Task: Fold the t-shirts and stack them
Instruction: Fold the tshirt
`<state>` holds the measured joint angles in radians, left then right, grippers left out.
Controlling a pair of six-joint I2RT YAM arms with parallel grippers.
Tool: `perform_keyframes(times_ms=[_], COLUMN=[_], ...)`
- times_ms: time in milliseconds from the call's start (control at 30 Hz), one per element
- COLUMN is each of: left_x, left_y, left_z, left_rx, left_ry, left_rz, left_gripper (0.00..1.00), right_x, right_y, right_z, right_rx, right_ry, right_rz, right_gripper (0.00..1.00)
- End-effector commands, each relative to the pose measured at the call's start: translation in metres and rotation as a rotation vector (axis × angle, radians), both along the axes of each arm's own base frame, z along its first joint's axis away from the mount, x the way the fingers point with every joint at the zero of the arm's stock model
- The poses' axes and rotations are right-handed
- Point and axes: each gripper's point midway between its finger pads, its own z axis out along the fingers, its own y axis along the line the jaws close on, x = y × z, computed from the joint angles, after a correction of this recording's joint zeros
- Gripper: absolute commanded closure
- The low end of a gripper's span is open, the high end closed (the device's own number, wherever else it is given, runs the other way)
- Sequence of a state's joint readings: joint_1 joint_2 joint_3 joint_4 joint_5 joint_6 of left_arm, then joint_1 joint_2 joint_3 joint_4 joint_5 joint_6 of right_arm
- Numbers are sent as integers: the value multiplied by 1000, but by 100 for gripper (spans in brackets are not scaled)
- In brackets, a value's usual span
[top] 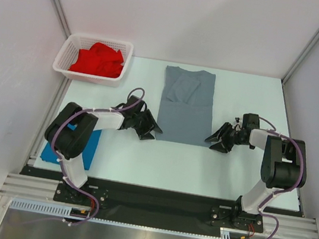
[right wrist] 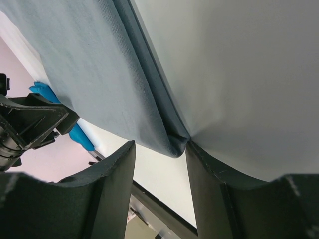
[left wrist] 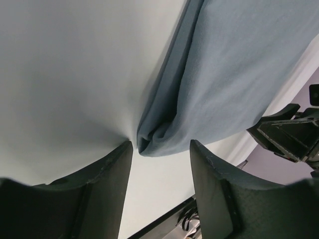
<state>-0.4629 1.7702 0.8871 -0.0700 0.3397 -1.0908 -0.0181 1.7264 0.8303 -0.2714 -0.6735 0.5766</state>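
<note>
The slate grey t-shirt (top: 187, 105) lies flat mid-table, folded into a long strip with its neck toward the back. My left gripper (top: 149, 129) is at the strip's near left corner (left wrist: 154, 142) and my right gripper (top: 219, 142) at its near right corner (right wrist: 174, 145). In the left wrist view the left gripper (left wrist: 162, 143) is open and the bunched corner sits just past its fingertips. The right gripper (right wrist: 161, 143) is open too, the corner lying against one fingertip (right wrist: 199, 159). The red t-shirt (top: 99, 59) is crumpled in the basket. The blue t-shirt (top: 92, 148) lies under my left arm.
The white mesh basket (top: 66, 57) stands at the back left corner. White walls with metal posts close the table at the back and sides. A black rail (top: 153, 200) runs along the near edge, where both arm bases are bolted.
</note>
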Motion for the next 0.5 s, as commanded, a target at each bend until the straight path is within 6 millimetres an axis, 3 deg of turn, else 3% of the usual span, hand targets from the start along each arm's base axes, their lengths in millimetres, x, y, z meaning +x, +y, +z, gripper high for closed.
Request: perform_keyframes(times_ms=[0,467], left_x=[-22,-22], left_y=[25,31], left_z=[-46,-68], left_rx=[162,211], left_ry=[134,151], left_rz=[51,43], left_gripper=[43,59], right_x=[-6,-8], right_y=[-12,-13], right_z=[-23,-30], right_rx=[-86,-90], right_ry=[21,37], right_rz=[-18,-26], right_gripper=[49,48])
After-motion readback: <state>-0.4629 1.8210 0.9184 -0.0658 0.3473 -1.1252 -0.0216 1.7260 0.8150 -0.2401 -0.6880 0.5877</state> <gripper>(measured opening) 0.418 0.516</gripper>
